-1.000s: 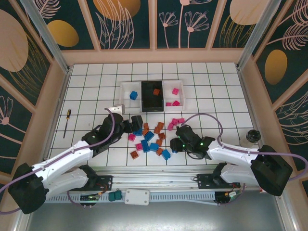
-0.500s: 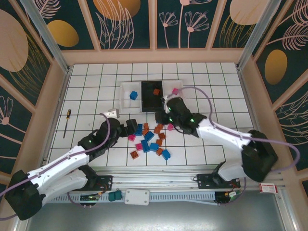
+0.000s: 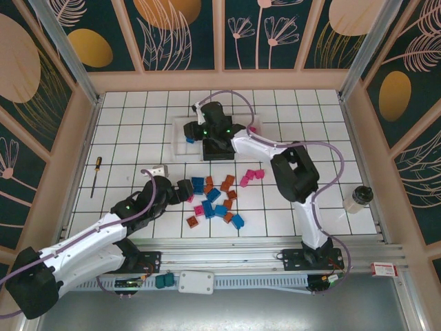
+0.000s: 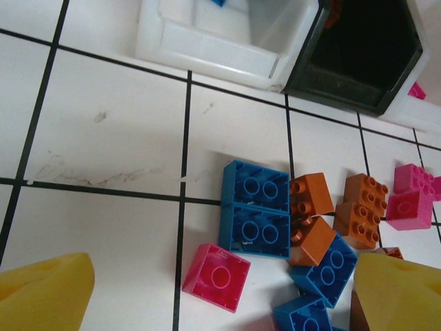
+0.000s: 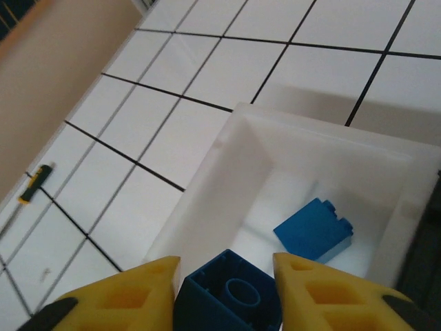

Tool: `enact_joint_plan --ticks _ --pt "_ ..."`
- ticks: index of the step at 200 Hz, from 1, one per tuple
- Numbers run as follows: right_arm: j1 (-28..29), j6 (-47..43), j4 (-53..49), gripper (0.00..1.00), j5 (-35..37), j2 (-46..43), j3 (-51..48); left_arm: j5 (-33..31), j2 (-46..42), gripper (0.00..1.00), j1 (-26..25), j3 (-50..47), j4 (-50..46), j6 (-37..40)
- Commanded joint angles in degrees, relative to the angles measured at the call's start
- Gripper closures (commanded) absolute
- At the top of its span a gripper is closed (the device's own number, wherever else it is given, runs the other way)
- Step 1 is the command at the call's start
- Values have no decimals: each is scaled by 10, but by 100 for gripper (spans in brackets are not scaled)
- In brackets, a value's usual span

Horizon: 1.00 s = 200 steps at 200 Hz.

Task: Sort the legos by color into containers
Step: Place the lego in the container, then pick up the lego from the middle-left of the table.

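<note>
My right gripper (image 5: 226,283) is shut on a dark blue lego (image 5: 231,295) and hangs above the left white tray (image 5: 207,186), where one blue brick (image 5: 313,231) lies. From above, the right gripper (image 3: 201,131) sits over the seam between the left white tray (image 3: 178,138) and the black tray (image 3: 219,150). A pink brick (image 3: 252,129) lies in the right white tray (image 3: 260,138). My left gripper (image 4: 220,286) stands open a little way above the floor with a pink lego (image 4: 217,276) below it, at the pile's left edge (image 3: 185,188). Blue bricks (image 4: 255,217) and orange ones (image 4: 310,196) lie just beyond.
The loose pile of blue, orange and pink bricks (image 3: 217,200) spreads across the middle tiles. A screwdriver (image 3: 96,176) lies at the left, a bottle (image 3: 358,200) at the right edge. Teal blocks (image 3: 164,280) and a white box (image 3: 196,281) sit on the front rail.
The right arm swung from the pile's right side up to the trays, carrying the blue lego. The left gripper drew back slightly along the pile's left edge, still open.
</note>
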Motion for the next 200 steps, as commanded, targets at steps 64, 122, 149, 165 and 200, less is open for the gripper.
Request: enact_joint_plan --ticks 64,122,149,165,200 --pt "-18 12 43 40 -53 -53 -25 70 123 22 0 10 42 48" --pt "-33 38 132 40 -49 -206 -254 48 214 34 -3 40 45 91" --pt "-36 48 153 40 -47 -252 -309 51 253 35 -5 51 62 100" --pt "-36 50 155 40 -43 -274 -328 53 269 38 -5 57 65 105" --pt "-37 55 160 40 -29 -311 -363 54 281 53 -6 58 68 106"
